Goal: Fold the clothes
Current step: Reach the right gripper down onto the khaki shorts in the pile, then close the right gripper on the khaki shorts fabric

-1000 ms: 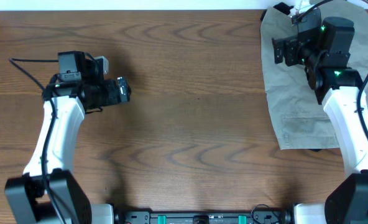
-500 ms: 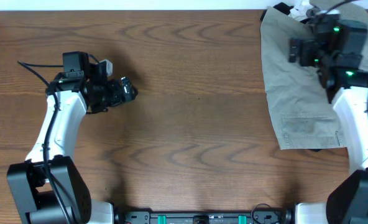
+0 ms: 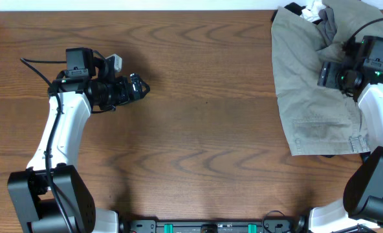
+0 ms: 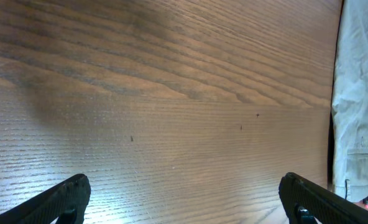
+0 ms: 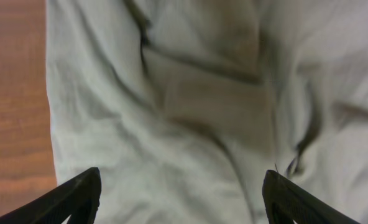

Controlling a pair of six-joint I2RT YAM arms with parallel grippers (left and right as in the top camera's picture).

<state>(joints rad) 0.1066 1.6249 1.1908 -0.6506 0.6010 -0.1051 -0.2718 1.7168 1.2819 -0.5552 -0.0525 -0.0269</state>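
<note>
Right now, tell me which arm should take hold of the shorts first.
Right. The right hand is open directly over the khaki shorts at the right edge of the table; the left hand is over bare wood, far from them.

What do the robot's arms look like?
The left arm and right arm are smooth white tubes with chunky black joints. The left gripper and right gripper are black, two fingers each. Black cables loop off; green lights glow on the right.

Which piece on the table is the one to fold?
Go to the right side of the wooden table, beneath the right gripper. The clothes lie there, a pale khaki-green spread. Unlike the darker grey cloth bunched at their far edge, they show a stitched pocket.
</note>
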